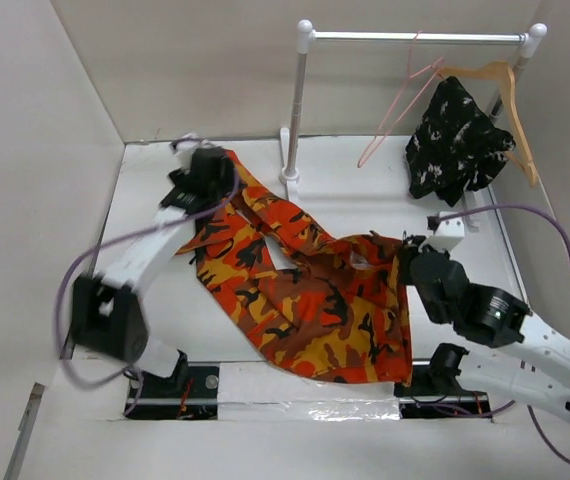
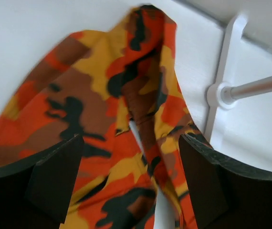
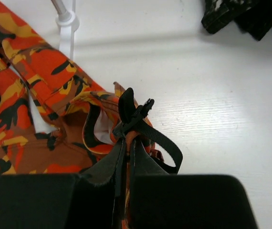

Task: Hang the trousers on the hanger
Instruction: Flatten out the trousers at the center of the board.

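The camouflage trousers [image 1: 305, 290] lie spread across the table from far left to near right. My left gripper [image 1: 200, 170] hangs over the end of a leg at the far left. It is open, and the cloth [image 2: 102, 95] lies below the gap between its fingers [image 2: 59, 167]. My right gripper [image 3: 129, 138] is shut on the waistband [image 3: 93, 109], by a black strap and clip [image 3: 162, 140], at the right side of the trousers [image 1: 385, 260]. The pink wire hanger [image 1: 400, 110] hangs tilted from the white rail [image 1: 415, 37] at the back.
A wooden hanger [image 1: 510, 95] on the same rail carries a black-and-white garment [image 1: 455, 140]. The rack's left post and foot [image 1: 293, 150] stand just behind the trousers, close to my left gripper [image 2: 131, 143]. White walls enclose the table on the left and at the back.
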